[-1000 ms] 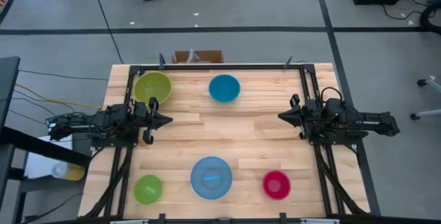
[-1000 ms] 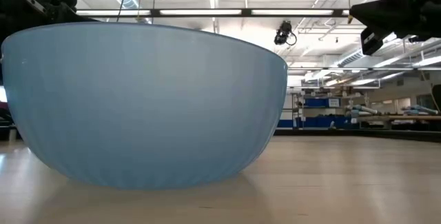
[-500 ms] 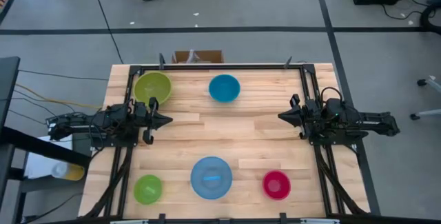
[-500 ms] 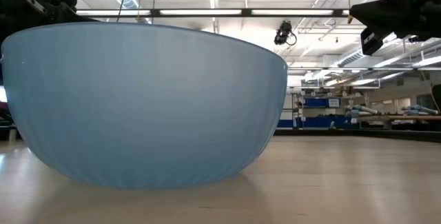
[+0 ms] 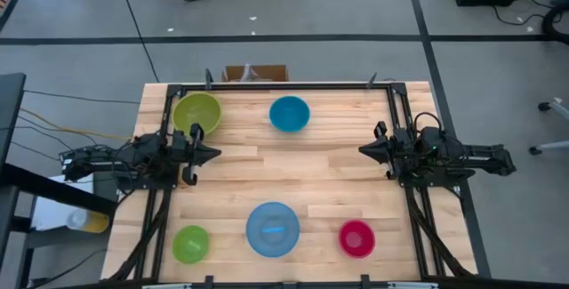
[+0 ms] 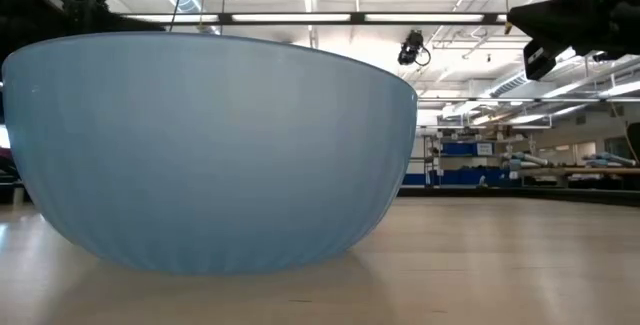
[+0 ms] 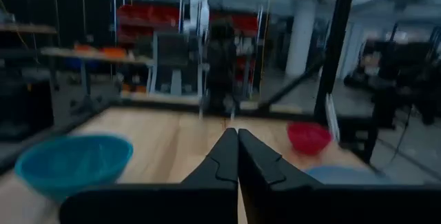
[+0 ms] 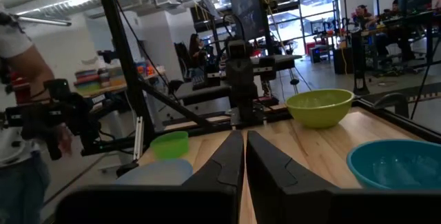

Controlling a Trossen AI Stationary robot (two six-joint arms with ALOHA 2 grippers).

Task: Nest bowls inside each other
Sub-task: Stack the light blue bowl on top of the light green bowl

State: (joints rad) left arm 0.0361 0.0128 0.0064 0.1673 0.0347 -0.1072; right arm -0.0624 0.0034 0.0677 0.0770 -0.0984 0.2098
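Five bowls stand apart, each base down on the wooden table (image 5: 293,169). The large lime green bowl (image 5: 196,111) and the bright blue bowl (image 5: 289,113) are at the far side. The small lime green bowl (image 5: 190,244), the wide pale blue bowl (image 5: 272,228) and the magenta bowl (image 5: 356,237) are along the near edge. My left gripper (image 5: 219,154) hovers shut at the table's left side, pointing level toward the middle. My right gripper (image 5: 361,149) hovers shut at the right side, facing it. In the wrist views, both the left gripper (image 7: 238,138) and the right gripper (image 8: 244,138) have nothing between their fingers.
A black frame (image 5: 284,85) runs round the table's far and side edges. The pale blue bowl (image 6: 210,150) fills most of the low view. A person (image 8: 21,114) stands beyond the table's near side. The wood between the two grippers is bare.
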